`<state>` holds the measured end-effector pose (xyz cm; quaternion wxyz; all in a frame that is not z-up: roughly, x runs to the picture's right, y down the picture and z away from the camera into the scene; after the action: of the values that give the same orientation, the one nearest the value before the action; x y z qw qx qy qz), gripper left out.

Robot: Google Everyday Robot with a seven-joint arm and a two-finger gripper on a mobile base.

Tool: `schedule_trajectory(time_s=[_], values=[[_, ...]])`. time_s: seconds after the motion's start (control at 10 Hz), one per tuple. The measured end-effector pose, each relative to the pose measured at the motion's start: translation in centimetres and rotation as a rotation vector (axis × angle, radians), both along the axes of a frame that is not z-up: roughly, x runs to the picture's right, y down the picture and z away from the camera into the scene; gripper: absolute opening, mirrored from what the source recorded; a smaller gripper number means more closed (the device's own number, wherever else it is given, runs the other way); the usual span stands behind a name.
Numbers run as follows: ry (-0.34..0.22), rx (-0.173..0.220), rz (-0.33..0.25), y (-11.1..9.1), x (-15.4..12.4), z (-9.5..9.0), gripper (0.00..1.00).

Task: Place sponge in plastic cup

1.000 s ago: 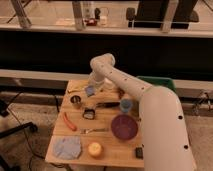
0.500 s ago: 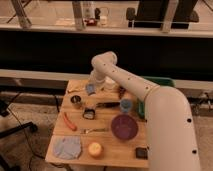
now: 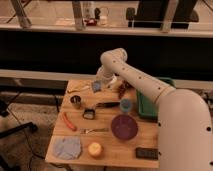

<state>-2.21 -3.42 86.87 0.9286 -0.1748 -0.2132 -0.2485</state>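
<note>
The light-blue sponge (image 3: 96, 86) is at the back of the wooden table (image 3: 107, 142), right under my gripper (image 3: 100, 83). The gripper reaches down from the white arm (image 3: 131, 75), is shut on the sponge and holds it well above the table top. The translucent blue plastic cup (image 3: 126, 105) stands upright to the right and nearer the front, between the sponge and the purple bowl (image 3: 124, 126). The cup looks empty.
A metal cup (image 3: 76, 101), a banana (image 3: 77, 88), a brown bag (image 3: 122, 90), a black utensil (image 3: 90, 113), a fork (image 3: 95, 130), a red stick (image 3: 69, 121), a blue-grey cloth (image 3: 67, 147), a yellow fruit (image 3: 95, 149) and a dark block (image 3: 147, 153) lie around. A green bin (image 3: 149, 102) is at the right.
The arm has swung a little to the right and up, and the sponge has shifted slightly right and up with the gripper. Everything else on the table stays put.
</note>
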Motion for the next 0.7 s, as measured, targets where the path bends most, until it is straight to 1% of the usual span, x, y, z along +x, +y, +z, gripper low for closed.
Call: schedule_trajectory(time_s=[0.2,0.3,0.4,0.6,0.7], values=[[0.010,-0.009,0.024,0.8,1.5,-0.2,0.00],[0.020,-0.011,0.043,1.1,3.2,-0.5,0.00],[0.025,-0.015,0.056,1.4,4.0,-0.8,0.00],[0.031,-0.022,0.080,1.9,4.2,-1.3,0.00],[0.036,-0.025,0.093,2.3,4.8,-1.5,0.00]])
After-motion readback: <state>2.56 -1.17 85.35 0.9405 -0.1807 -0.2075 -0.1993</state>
